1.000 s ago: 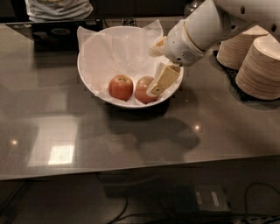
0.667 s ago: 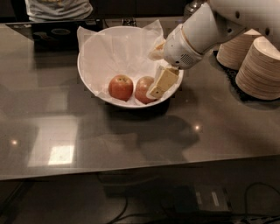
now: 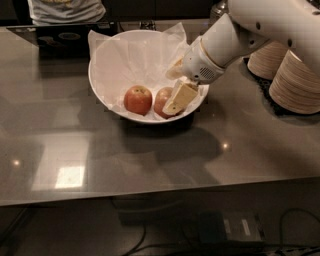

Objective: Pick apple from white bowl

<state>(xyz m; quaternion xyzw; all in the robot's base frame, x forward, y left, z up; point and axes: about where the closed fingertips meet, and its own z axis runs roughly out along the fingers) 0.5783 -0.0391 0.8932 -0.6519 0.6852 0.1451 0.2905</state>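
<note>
The white bowl [image 3: 107, 92], lined with crinkled white paper, stands on the grey table. Two apples lie at its front. The apple [image 3: 161, 100], paler pinkish-red, is the right one, and its right side is hidden behind a cream finger [image 3: 180, 97]. A deeper red apple [image 3: 138, 99] with a dark stem dimple lies to its left. My gripper [image 3: 177, 85] reaches into the bowl from the right, just up and right of the apple. It is open, with one finger low against the apple's right side and the other higher, near the bowl's far right wall.
Stacks of beige paper plates [image 3: 296, 82] stand right of the bowl, behind my white arm [image 3: 235, 35]. A person in a light shirt [image 3: 65, 7] stands at the table's far edge. The table's front edge [image 3: 150, 197] runs below the bowl.
The gripper has shifted slightly left and down, closer against the right apple. The apples and bowl have not moved.
</note>
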